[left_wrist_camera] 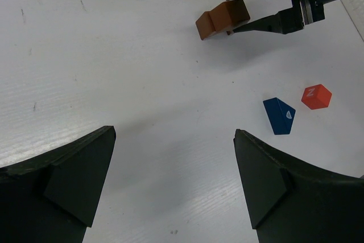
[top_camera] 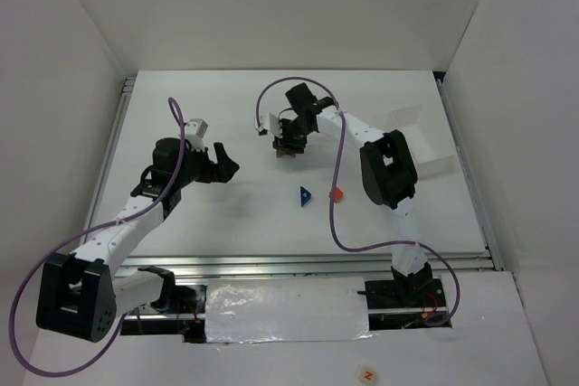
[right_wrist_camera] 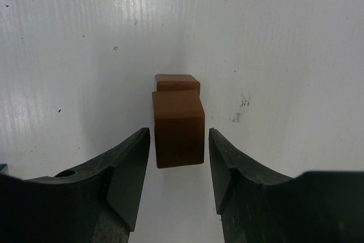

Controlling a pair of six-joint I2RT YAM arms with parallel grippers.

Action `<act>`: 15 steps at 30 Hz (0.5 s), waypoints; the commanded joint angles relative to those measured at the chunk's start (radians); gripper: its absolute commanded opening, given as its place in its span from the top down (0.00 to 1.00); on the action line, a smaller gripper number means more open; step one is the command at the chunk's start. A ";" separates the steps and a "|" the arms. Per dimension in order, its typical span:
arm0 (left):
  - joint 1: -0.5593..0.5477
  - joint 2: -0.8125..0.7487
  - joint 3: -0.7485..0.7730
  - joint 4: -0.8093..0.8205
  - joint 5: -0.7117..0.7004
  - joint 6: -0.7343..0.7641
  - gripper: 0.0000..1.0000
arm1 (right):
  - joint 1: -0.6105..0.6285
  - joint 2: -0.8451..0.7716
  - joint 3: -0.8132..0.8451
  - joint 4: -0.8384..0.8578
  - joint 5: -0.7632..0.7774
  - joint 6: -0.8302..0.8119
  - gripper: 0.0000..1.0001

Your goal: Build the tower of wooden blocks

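Note:
Two brown blocks (top_camera: 289, 150) sit together at the back middle of the table, one seemingly on top of the other and a little offset (right_wrist_camera: 178, 126). My right gripper (top_camera: 290, 144) is open around the upper block, with a thin gap on each side, as the right wrist view (right_wrist_camera: 178, 136) shows. The blocks (left_wrist_camera: 223, 18) also show in the left wrist view. A blue wedge (top_camera: 306, 195) and a red cube (top_camera: 336, 193) lie loose on the table nearer the arms. My left gripper (top_camera: 228, 165) is open and empty (left_wrist_camera: 174, 135), to the left of all blocks.
A white tray (top_camera: 423, 139) stands at the back right, beside the right arm's elbow. The right arm's purple cable (top_camera: 336, 187) hangs down past the red cube. White walls enclose the table on three sides.

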 commanded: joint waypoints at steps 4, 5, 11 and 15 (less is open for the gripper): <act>0.005 -0.004 0.014 0.043 0.025 0.019 0.01 | 0.011 -0.029 0.000 0.039 0.005 0.015 0.44; 0.005 -0.004 0.014 0.046 0.023 0.019 0.01 | 0.013 -0.029 0.000 0.039 0.005 0.014 0.44; 0.005 -0.006 0.012 0.045 0.025 0.019 0.01 | 0.014 -0.024 -0.003 0.043 0.009 0.015 0.44; 0.005 -0.006 0.012 0.046 0.030 0.019 0.01 | 0.013 -0.021 -0.010 0.065 0.015 0.018 0.44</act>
